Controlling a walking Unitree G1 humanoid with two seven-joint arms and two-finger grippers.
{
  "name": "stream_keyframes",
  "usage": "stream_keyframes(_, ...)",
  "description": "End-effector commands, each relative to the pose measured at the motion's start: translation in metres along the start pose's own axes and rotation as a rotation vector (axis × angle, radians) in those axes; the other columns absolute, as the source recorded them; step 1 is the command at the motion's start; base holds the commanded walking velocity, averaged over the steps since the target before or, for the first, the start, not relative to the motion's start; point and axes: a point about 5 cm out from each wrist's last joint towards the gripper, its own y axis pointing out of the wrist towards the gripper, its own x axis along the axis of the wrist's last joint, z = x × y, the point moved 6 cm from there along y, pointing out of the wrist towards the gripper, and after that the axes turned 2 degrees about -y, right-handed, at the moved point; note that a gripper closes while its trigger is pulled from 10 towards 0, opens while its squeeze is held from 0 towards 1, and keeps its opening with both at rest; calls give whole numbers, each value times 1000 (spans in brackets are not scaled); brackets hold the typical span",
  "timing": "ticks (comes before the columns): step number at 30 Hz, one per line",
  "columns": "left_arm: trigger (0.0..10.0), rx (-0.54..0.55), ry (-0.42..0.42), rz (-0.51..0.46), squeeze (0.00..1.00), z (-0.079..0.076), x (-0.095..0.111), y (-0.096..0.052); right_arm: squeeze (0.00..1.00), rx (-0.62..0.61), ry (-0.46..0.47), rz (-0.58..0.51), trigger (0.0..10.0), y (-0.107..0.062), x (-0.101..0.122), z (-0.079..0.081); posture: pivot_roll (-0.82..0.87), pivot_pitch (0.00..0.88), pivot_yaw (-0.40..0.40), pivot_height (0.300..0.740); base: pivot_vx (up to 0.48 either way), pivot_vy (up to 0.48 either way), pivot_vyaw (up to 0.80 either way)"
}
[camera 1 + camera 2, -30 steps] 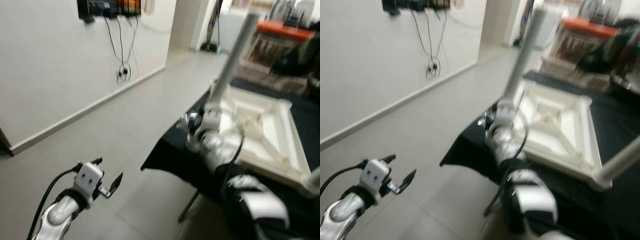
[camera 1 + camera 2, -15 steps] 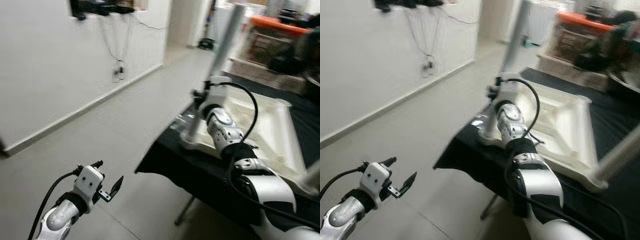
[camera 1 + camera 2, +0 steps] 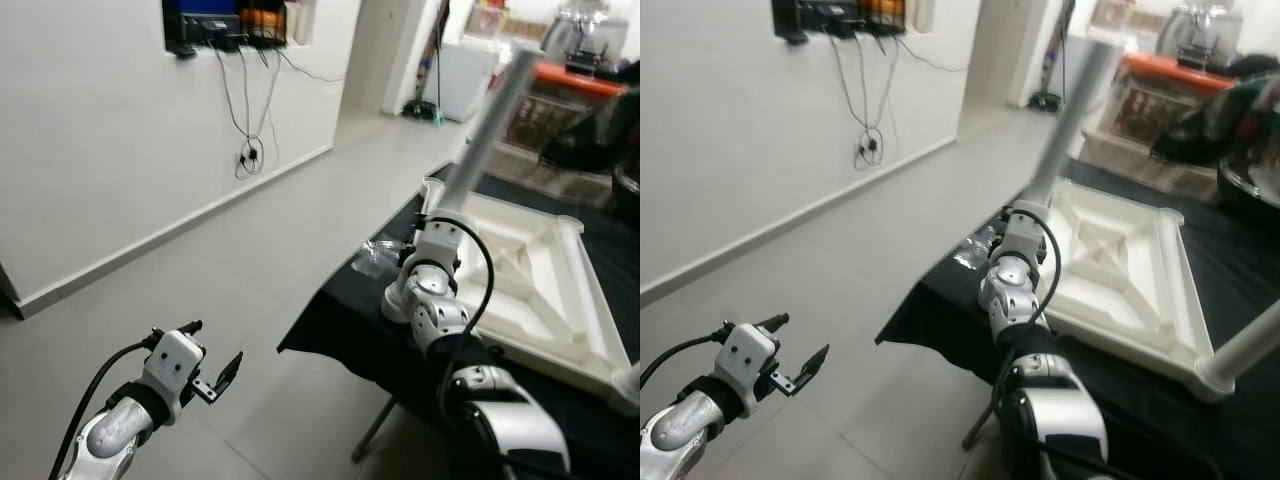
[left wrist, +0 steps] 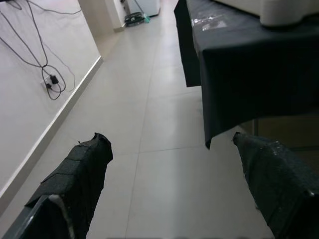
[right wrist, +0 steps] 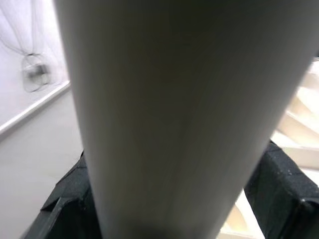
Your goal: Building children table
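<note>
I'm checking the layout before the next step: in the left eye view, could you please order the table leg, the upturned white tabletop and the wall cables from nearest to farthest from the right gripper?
1. Table leg: between the right gripper's fingers.
2. Upturned white tabletop: on the black-covered table, just to its right.
3. Wall cables: far left, across the floor.

Left gripper hangs low, fingers spread; right arm reaches forward

Upturned table top on the cloth-draped stand at right — one leg upright at its near-left corner.
</note>
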Motion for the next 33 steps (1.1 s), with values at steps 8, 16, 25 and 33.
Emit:
stream_keyframes(8,10000,-9,-14,13,0,-5,-5,-1,0,679,-3,-237,0,-22,71,57,56,0,-130,740,0,0,0)
stream_keyframes(16,10000,0,-15,18,0,-3,-6,-5,0,-66,-66,61,0,7,-6,-32,62,0,-128,740,0,0,0)
stream_keyframes(25,10000,-14,-9,23,0,-4,-6,-6,0,-265,35,147,10000,-19,-52,-23,54,0,-110,740,0,0,0)
stream_keyframes(33,10000,-16,-10,15,0,-5,-4,-1,0,182,-23,-75,10000,-3,22,32,46,0,-118,740,0,0,0)
